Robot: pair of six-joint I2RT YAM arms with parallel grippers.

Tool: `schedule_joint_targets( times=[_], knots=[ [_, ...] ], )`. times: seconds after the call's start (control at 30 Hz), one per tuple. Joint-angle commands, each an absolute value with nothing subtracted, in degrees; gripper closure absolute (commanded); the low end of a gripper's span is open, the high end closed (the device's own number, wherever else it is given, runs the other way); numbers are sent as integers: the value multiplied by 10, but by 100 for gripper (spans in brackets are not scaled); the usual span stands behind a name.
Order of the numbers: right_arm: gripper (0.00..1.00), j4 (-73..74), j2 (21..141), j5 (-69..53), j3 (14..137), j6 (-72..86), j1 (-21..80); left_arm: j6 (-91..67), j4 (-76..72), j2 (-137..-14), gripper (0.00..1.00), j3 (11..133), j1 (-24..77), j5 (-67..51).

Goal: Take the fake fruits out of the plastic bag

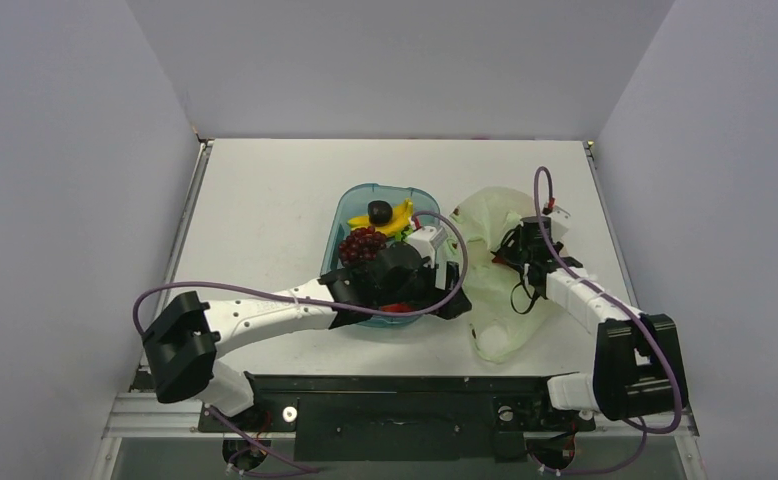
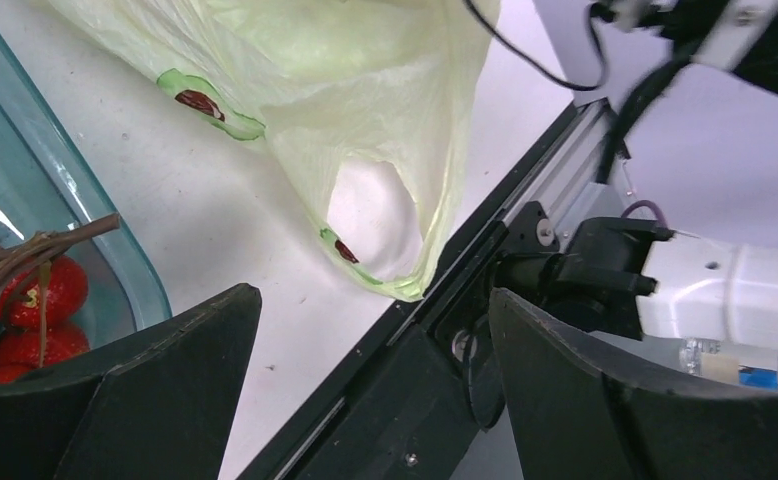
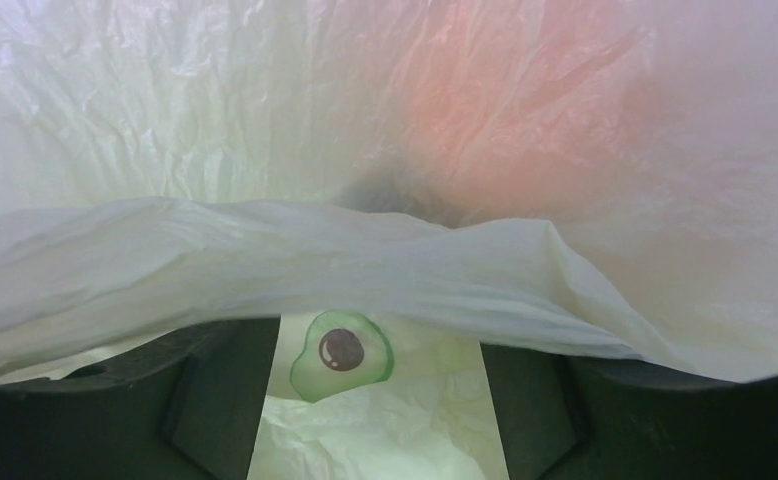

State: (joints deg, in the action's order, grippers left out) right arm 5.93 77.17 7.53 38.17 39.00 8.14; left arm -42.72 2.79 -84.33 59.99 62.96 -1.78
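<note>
The pale-green plastic bag [image 1: 498, 322] lies right of the teal tray [image 1: 350, 206]. In the tray are a yellow banana bunch [image 1: 398, 222], a dark plum [image 1: 379, 211] and a red berry cluster [image 1: 397, 308], also in the left wrist view [image 2: 37, 298]. My left gripper [image 1: 454, 303] is open and empty over the tray's near right corner, facing the bag's loop handle [image 2: 385, 268]. My right gripper [image 1: 513, 256] is open, pushed into the bag [image 3: 365, 250], with film draped over its fingers. An orange fruit [image 3: 510, 120] glows through the film ahead of it.
A dark maroon grape bunch [image 1: 362, 243] lies in the tray. The bag carries a printed avocado mark [image 3: 342, 352]. The black rail at the table's near edge [image 2: 405, 400] shows between my left fingers [image 2: 165, 380] in the left wrist view. Grey walls enclose the table.
</note>
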Motion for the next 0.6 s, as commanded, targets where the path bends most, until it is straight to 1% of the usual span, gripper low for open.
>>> schedule_joint_targets(
  times=[0.0, 0.1, 0.23, 0.3, 0.4, 0.5, 0.57],
  knots=[
    [33, 49, 701, 78, 383, 410, 83, -391, 19, -889, 17, 664, 631, -27],
    [31, 55, 648, 77, 364, 405, 80, -343, 39, -923, 14, 727, 628, -19],
    [31, 69, 636, 56, 362, 402, 74, -252, 76, -969, 12, 818, 623, -6],
    [31, 72, 635, 50, 361, 404, 71, -212, 72, -990, 10, 850, 619, -5],
    [31, 72, 629, 34, 356, 410, 63, -165, 71, -1019, 10, 892, 606, -10],
    [32, 74, 623, 22, 354, 411, 56, -159, 60, -1042, 11, 922, 589, -5],
    [32, 75, 620, 14, 350, 413, 50, -174, 41, -1055, 13, 929, 571, -21]
  ],
)
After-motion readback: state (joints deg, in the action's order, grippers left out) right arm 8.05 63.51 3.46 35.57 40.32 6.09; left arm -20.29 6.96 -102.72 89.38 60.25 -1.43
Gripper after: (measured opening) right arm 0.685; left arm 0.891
